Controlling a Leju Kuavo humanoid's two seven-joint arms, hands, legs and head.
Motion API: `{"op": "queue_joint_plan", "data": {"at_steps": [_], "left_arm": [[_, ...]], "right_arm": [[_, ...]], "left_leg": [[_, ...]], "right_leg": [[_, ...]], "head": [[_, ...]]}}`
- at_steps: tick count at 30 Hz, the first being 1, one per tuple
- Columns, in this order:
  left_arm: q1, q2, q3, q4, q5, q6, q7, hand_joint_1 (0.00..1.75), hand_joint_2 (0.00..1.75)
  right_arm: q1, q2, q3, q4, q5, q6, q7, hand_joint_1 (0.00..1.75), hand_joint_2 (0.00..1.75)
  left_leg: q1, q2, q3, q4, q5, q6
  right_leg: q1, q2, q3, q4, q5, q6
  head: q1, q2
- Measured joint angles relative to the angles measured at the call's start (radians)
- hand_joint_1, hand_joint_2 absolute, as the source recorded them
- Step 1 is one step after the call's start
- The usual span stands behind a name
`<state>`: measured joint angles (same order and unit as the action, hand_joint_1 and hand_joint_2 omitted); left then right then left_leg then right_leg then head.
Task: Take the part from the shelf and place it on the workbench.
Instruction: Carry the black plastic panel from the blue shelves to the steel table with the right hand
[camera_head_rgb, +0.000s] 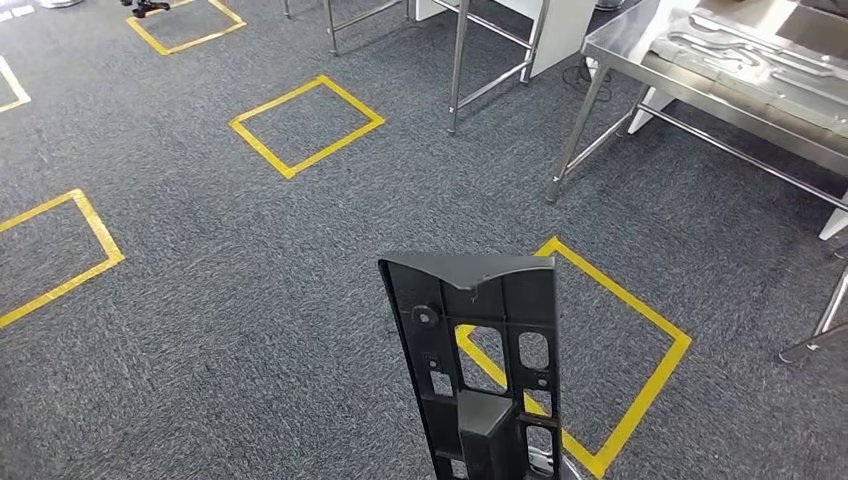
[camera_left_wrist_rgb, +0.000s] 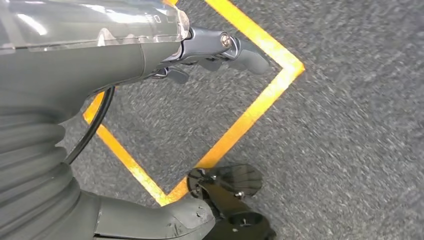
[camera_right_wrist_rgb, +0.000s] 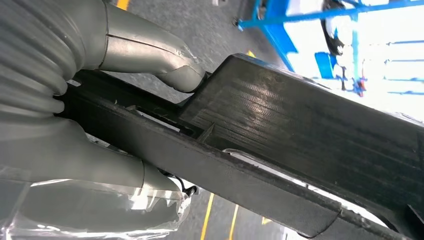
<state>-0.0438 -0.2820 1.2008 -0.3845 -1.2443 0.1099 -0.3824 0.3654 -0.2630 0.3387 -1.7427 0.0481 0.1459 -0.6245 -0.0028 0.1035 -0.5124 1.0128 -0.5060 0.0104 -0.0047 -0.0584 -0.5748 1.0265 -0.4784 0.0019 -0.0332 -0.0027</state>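
Head view: we see the black part (camera_head_rgb: 480, 370) held upright above grey carpet and a yellow tape square (camera_head_rgb: 610, 350), with the steel counter (camera_head_rgb: 740, 80) well apart at the far right. Left wrist view: our left hand (camera_left_wrist_rgb: 210, 50) holds nothing, fingers loosely extended over the carpet. Right wrist view: our right hand (camera_right_wrist_rgb: 100, 115) grips the part (camera_right_wrist_rgb: 300, 140), thumb pressed on its upper face.
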Motion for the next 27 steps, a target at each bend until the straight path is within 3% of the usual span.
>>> {"op": "queue_joint_plan", "data": {"at_steps": [2,4,6,7,8,9,11,13,15,17,19,21,23,24,25,27], "left_arm": [[-0.005,0.0,0.005,0.0,0.005,-0.001,-0.012,0.0,1.75],[-0.009,0.0,0.01,0.001,0.009,-0.002,-0.023,0.0,1.75],[-0.01,0.004,0.016,0.007,0.008,-0.003,-0.027,0.0,1.75],[-0.009,0.006,0.018,0.011,0.007,-0.003,-0.026,0.0,1.75],[-0.007,0.01,0.018,0.015,0.004,-0.003,-0.024,0.0,1.75],[-0.005,0.013,0.019,0.02,0.001,-0.002,-0.023,0.0,1.75],[-0.002,0.02,0.019,0.029,-0.006,-0.001,-0.021,0.0,1.75],[-0.002,0.029,0.019,0.038,-0.011,0.0,-0.021,0.0,1.75],[-0.004,0.035,0.019,0.046,-0.014,0.0,-0.023,0.0,1.75],[-0.006,0.039,0.019,0.052,-0.016,0.0,-0.025,0.0,1.75],[-0.009,0.042,0.019,0.057,-0.019,-0.001,-0.032,0.0,1.75],[-0.009,0.045,0.019,0.061,-0.021,-0.004,-0.042,0.0,1.75],[-0.008,0.047,0.019,0.066,-0.021,-0.007,-0.052,0.0,1.75],[-0.008,0.048,0.019,0.068,-0.021,-0.009,-0.056,0.0,1.75],[-0.009,0.049,0.019,0.07,-0.021,-0.011,-0.059,0.0,1.75],[-0.012,0.049,0.019,0.074,-0.022,-0.014,-0.063,0.0,1.75]], "right_arm": [[-0.002,0.003,0.005,0.006,-0.005,-0.004,0.004,1.75,1.75],[-0.008,0.004,0.013,0.013,-0.007,-0.009,0.007,1.75,1.75],[-0.018,0.003,0.026,0.019,-0.006,-0.021,0.008,1.75,1.75],[-0.021,0.002,0.032,0.021,-0.005,-0.028,0.008,1.75,1.75],[-0.022,0.002,0.038,0.023,-0.004,-0.036,0.008,1.75,1.75],[-0.022,0.002,0.043,0.025,-0.004,-0.041,0.008,1.75,1.75],[-0.022,0.002,0.053,0.025,-0.008,-0.055,0.008,1.75,1.75],[-0.022,0.002,0.062,0.025,-0.016,-0.072,0.01,1.75,1.75],[-0.02,0.002,0.069,0.025,-0.026,-0.088,0.012,1.75,1.75],[-0.015,0.003,0.073,0.023,-0.034,-0.098,0.015,1.75,1.75],[-0.009,0.006,0.077,0.02,-0.038,-0.105,0.016,1.75,1.75],[-0.008,0.01,0.08,0.018,-0.041,-0.114,0.018,1.75,1.75],[-0.007,0.015,0.082,0.017,-0.044,-0.122,0.02,1.75,1.75],[-0.005,0.018,0.083,0.017,-0.046,-0.125,0.021,1.75,1.75],[-0.003,0.02,0.083,0.017,-0.047,-0.127,0.022,1.75,1.75],[-0.001,0.02,0.085,0.016,-0.047,-0.13,0.025,1.75,1.75]], "left_leg": [[0.003,0.008,0.008,0.0,-0.005,-0.012],[0.005,-0.031,-0.006,0.042,-0.035,-0.023],[0.008,-0.082,-0.062,0.158,-0.094,-0.029],[0.008,-0.091,-0.095,0.222,-0.118,-0.031],[0.008,-0.095,-0.12,0.264,-0.125,-0.032],[0.008,-0.096,-0.13,0.271,-0.112,-0.032],[0.008,-0.11,-0.1,0.178,-0.037,-0.027],[0.01,-0.153,-0.054,0.058,0.017,-0.018],[0.008,-0.173,-0.037,0.014,0.022,-0.01],[0.009,-0.154,-0.031,0.004,0.026,0.001],[0.014,-0.13,-0.024,-0.01,0.033,0.013],[0.015,-0.105,-0.021,-0.017,0.035,0.021],[0.013,-0.077,-0.019,-0.017,0.031,0.021],[0.013,-0.063,-0.018,-0.016,0.028,0.02],[0.013,-0.05,-0.015,-0.016,0.025,0.018],[0.013,-0.026,-0.005,-0.016,0.017,0.01]], "right_leg": [[-0.001,0.021,0.003,-0.009,0.004,-0.009],[-0.008,0.042,0.009,-0.02,0.011,-0.019],[-0.01,0.063,0.012,-0.023,0.014,-0.026],[-0.009,0.076,0.012,-0.023,0.014,-0.028],[-0.008,0.089,0.013,-0.022,0.013,-0.029],[-0.007,0.103,0.014,-0.02,0.012,-0.03],[-0.007,0.132,0.016,-0.016,0.008,-0.028],[-0.006,0.156,0.013,-0.008,0.004,-0.022],[-0.008,0.176,0.005,-0.003,0.003,-0.011],[-0.012,0.19,0.0,-0.005,0.005,0.001],[-0.009,0.152,-0.014,0.023,-0.013,0.009],[-0.009,0.091,-0.065,0.125,-0.067,0.016],[-0.016,0.067,-0.125,0.235,-0.107,0.023],[-0.019,0.062,-0.136,0.251,-0.102,0.025],[-0.021,0.058,-0.126,0.229,-0.079,0.026],[-0.02,0.028,-0.059,0.101,-0.015,0.023]], "head": [[0.0,0.0],[0.0,0.0],[0.0,0.0],[0.0,0.0],[0.0,0.0],[0.0,0.0],[0.0,0.0],[0.0,0.0],[0.0,0.0],[0.0,0.0],[0.0,0.0],[0.0,0.0],[0.0,0.0],[0.0,0.0],[0.0,0.0],[0.0,0.0]]}}
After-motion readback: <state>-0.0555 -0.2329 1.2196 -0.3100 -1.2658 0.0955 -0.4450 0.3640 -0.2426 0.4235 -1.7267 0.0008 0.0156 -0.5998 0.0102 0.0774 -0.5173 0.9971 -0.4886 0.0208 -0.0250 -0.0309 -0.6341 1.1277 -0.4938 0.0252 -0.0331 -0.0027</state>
